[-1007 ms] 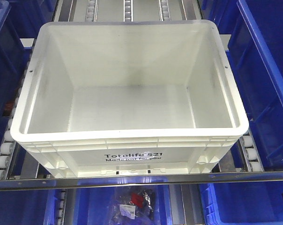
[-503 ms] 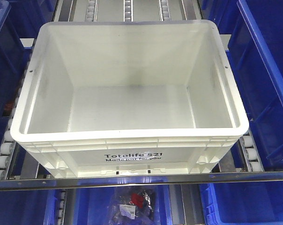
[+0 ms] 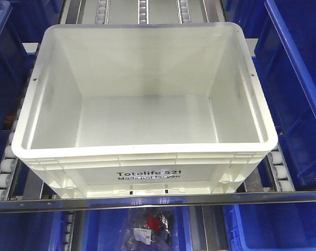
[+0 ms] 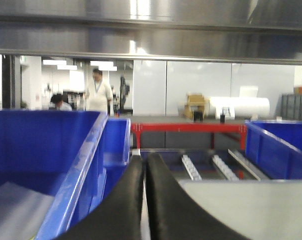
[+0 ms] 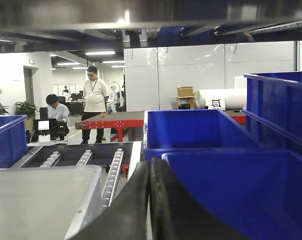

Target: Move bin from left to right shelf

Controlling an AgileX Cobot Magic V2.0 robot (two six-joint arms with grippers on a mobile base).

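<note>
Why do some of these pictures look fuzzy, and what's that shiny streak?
Front view: sharp, the white bin evenly lit. Left wrist view: fuzzy all over, with glare on the steel beam overhead. Right wrist view: standing man clear, the close-up right tool blurred.

Bright, even light on the bin [image 3: 147,68] — wrist views soft, glare streaking the steel beam [image 4: 141,45].

Overhead on bin [image 3: 147,151]; wrists flanking, level

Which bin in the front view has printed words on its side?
The white bin on the rollers: its front reads "Totelife 521". The blue bins around it show no print.
</note>
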